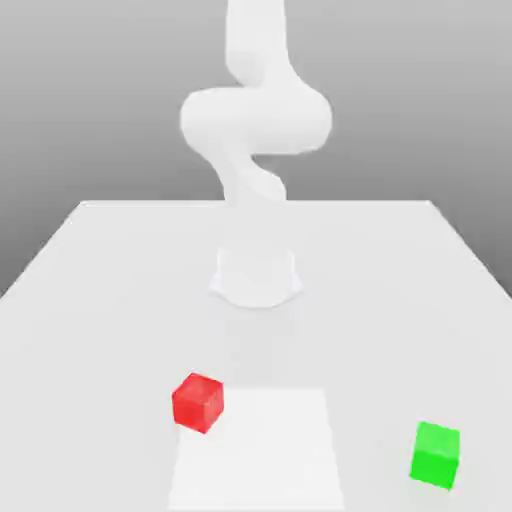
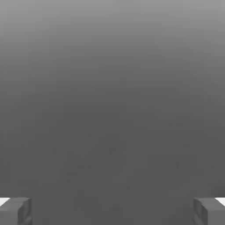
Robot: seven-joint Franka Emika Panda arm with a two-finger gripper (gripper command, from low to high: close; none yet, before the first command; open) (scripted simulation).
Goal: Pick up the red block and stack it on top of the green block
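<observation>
The red block (image 1: pixel 197 402) rests on the white table (image 1: pixel 100 300), near the front and a little toward the exterior view's left. The green block (image 1: pixel 436 455) sits on the same table at the front, far toward the exterior view's right, well apart from the red one. In the hand view my gripper (image 2: pixel 112 212) is open: one grey fingertip (image 2: pixel 16 211) and the other (image 2: pixel 210 211) stand far apart with nothing between them, against a plain grey background.
The arm's white base (image 1: pixel 256 276) stands mid-table behind the blocks, and its links (image 1: pixel 256 115) rise out of the picture. A brighter square patch (image 1: pixel 258 450) marks the tabletop between the two blocks.
</observation>
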